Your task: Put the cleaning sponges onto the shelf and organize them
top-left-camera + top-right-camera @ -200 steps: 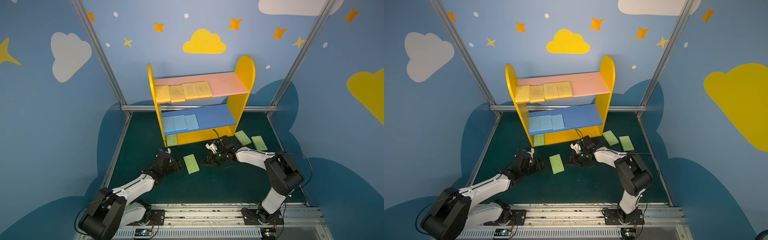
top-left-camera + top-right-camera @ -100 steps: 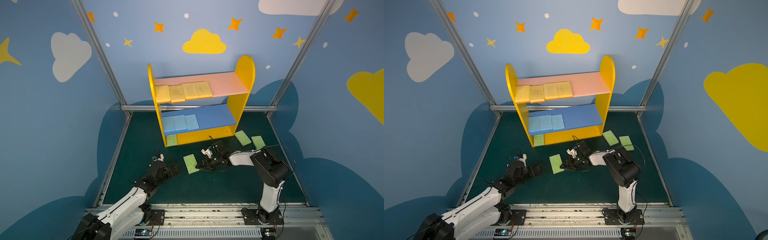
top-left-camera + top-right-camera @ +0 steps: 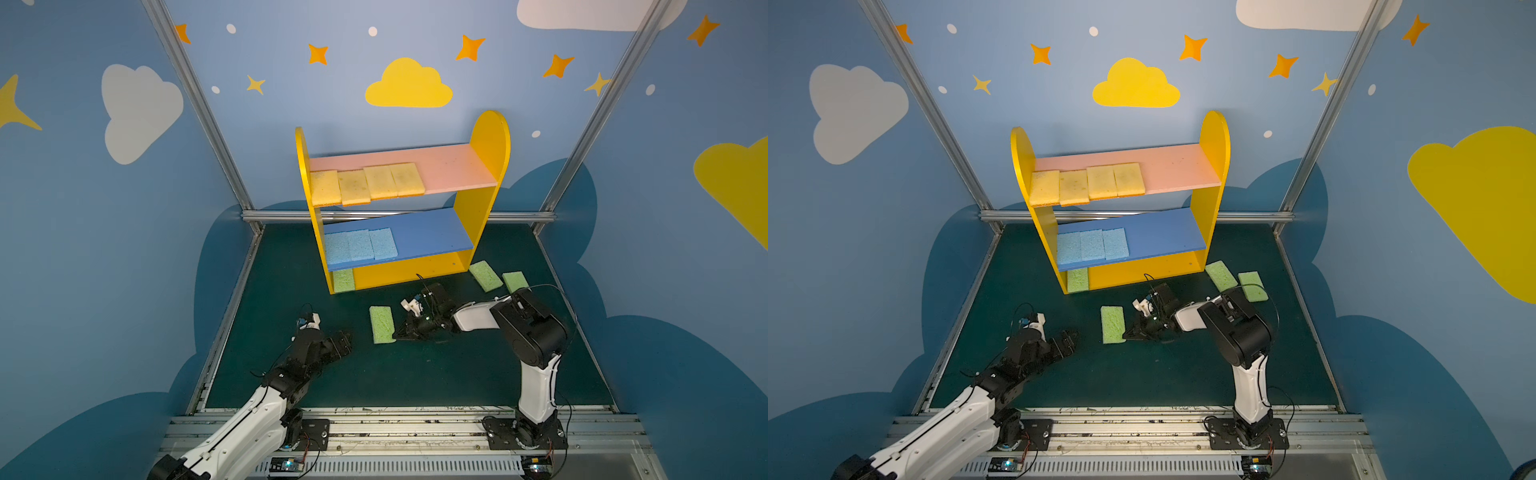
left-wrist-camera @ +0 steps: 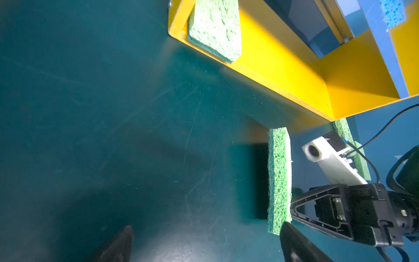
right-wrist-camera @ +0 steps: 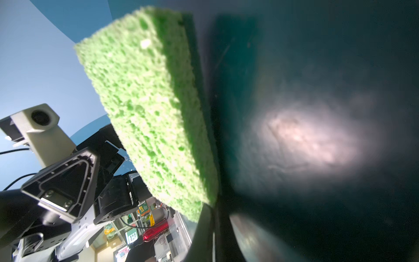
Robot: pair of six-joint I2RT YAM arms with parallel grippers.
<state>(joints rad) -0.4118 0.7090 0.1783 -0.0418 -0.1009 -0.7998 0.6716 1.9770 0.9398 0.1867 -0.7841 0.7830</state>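
Observation:
A light green sponge lies on the dark mat in front of the shelf. My right gripper is shut, its tips against that sponge's right edge; its near corner is pinched between the fingers. My left gripper stands open over bare mat to the sponge's left. Several yellow sponges line the pink board and three blue ones the blue board. One green sponge rests on the yellow base at its left end.
Two more green sponges lie on the mat beside the shelf's right foot, behind my right arm. Blue walls with metal posts close in the sides and back. A metal rail runs along the front.
My left gripper has opened wide and drawn back to the left, away from the green sponge. My right gripper has slid left to the sponge's edge and shut.

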